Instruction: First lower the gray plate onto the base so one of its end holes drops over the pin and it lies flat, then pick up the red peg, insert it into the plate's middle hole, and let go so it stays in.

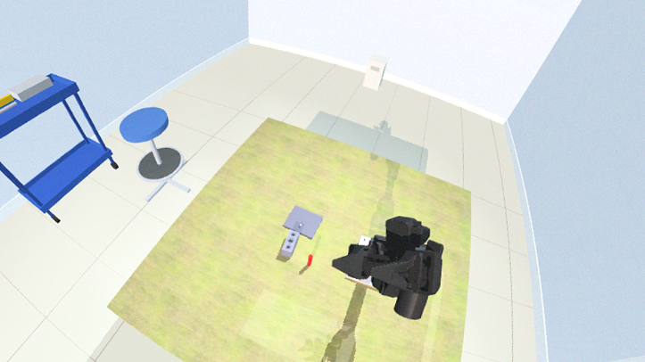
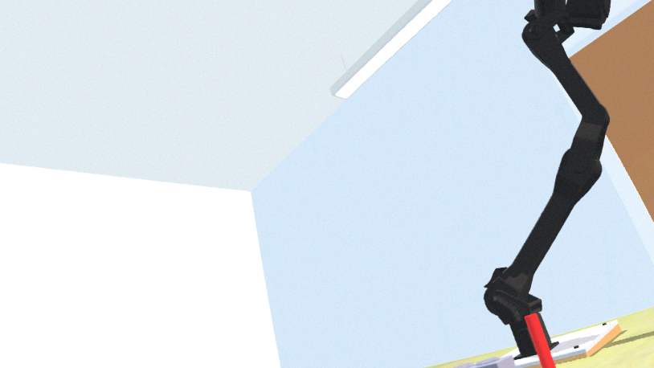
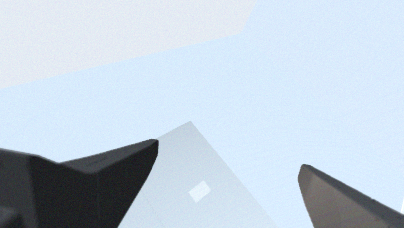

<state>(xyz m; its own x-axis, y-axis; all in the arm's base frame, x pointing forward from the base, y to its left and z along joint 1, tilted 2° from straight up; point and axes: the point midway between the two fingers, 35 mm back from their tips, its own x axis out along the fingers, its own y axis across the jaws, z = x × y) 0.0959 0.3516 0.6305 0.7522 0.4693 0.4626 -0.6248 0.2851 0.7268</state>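
Note:
The square gray base [image 1: 310,216] lies on the mat with a small pin [image 1: 301,225] standing from it. The gray plate [image 1: 287,252], a short bar with three holes in a row, lies beside the base's near edge, off the pin; whether they touch is unclear. The red peg [image 1: 310,261] [image 2: 538,336] stands upright on the mat, to the right of the plate in the top view. My gripper [image 1: 353,268] [image 3: 227,158] is open and empty, raised high above the mat and away from the parts. In the exterior view the fingers are out of frame.
The arm stands on a white board [image 2: 604,333] on the yellow-green mat [image 1: 220,223]. A blue stool [image 1: 144,124] and a blue cart [image 1: 68,175] stand on the floor to the left. A white box [image 1: 375,73] stands by the back wall.

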